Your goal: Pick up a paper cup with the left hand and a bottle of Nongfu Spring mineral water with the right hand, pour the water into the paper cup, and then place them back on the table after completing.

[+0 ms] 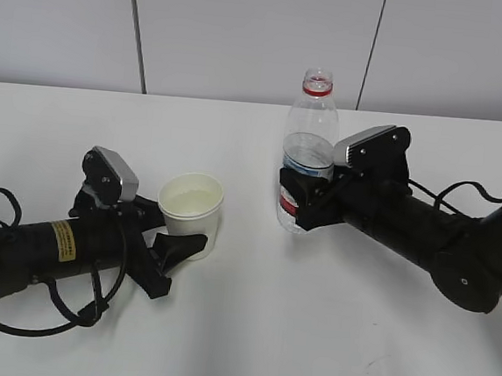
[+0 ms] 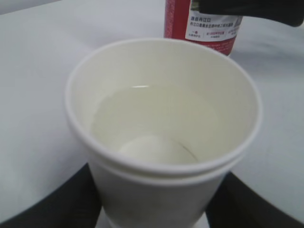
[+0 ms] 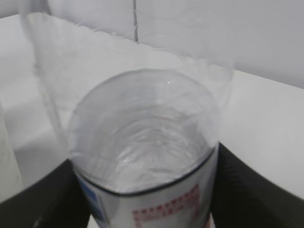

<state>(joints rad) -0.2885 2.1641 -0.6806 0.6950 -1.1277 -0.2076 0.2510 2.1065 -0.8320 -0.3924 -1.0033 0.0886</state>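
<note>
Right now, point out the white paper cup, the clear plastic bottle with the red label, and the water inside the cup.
white paper cup (image 1: 192, 223), exterior view, outer wall.
clear plastic bottle (image 1: 312, 123), exterior view, clear shoulder.
water (image 2: 142, 121), left wrist view, surface.

Both tools (image 1: 169, 241) (image 1: 296, 195) low, fingers spread.

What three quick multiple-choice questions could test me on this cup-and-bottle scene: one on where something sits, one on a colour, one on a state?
1. Seen from the exterior camera, where does the bottle stand relative to the paper cup?
A. left
B. right
C. inside it

2. What colour is the ring at the bottle's neck?
A. red
B. green
C. blue

3. What is in the cup?
A. nothing
B. some water
C. a lid

Answers: B, the bottle stands right of the cup; A, a red ring circles the neck; B, the left wrist view shows clear liquid partly filling the cup.
</note>
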